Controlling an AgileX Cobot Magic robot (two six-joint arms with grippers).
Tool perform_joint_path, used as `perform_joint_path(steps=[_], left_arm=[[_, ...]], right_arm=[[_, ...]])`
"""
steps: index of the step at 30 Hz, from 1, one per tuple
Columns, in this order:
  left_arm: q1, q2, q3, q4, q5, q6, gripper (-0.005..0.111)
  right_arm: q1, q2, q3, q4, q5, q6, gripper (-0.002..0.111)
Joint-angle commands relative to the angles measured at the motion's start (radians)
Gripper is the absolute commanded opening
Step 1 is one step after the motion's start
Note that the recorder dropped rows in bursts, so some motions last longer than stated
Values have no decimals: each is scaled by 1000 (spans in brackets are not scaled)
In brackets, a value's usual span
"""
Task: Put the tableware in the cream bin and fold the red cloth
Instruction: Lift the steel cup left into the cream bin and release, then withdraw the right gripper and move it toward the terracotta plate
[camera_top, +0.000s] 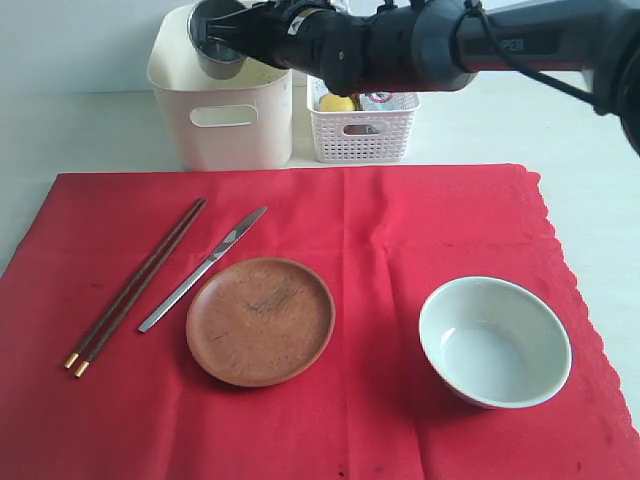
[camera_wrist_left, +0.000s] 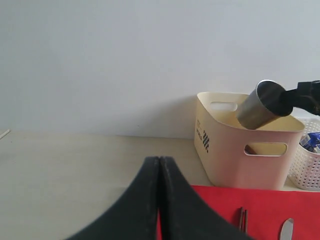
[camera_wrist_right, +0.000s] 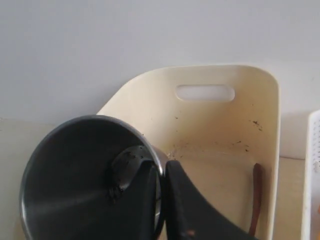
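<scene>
My right gripper (camera_top: 245, 30) reaches across to the far left and is shut on the rim of the steel cup (camera_top: 217, 40), which hangs tilted over the open cream bin (camera_top: 222, 125). In the right wrist view the cup (camera_wrist_right: 75, 175) fills the near side, one finger inside its rim and one outside, with the bin's (camera_wrist_right: 225, 125) inside behind it. The red cloth (camera_top: 380, 230) lies flat and carries the brown plate (camera_top: 260, 320), pale bowl (camera_top: 495, 342), silver knife (camera_top: 202, 268) and chopsticks (camera_top: 138, 285). My left gripper (camera_wrist_left: 159, 162) is shut on nothing, above the cloth's near left edge.
A white lattice basket (camera_top: 362, 128) holding a lemon (camera_top: 336, 103) and packets stands just right of the cream bin. A dark brown strip (camera_wrist_right: 257, 200) lies inside the bin against its wall. Bare pale tabletop (camera_top: 90, 130) surrounds the cloth, with a white wall behind.
</scene>
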Motion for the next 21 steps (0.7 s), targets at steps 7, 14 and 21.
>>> perform_joint_path(steps=[7, 14, 21], left_arm=[[2, -4, -2, -1, 1, -1, 1], [2, -4, -2, -1, 1, -1, 1], [2, -4, -2, -1, 1, -1, 1]], right_arm=[[4, 26, -18, 21, -20, -5, 39], [4, 22, -18, 21, 19, 2, 48], [2, -34, -18, 21, 147, -9, 48]])
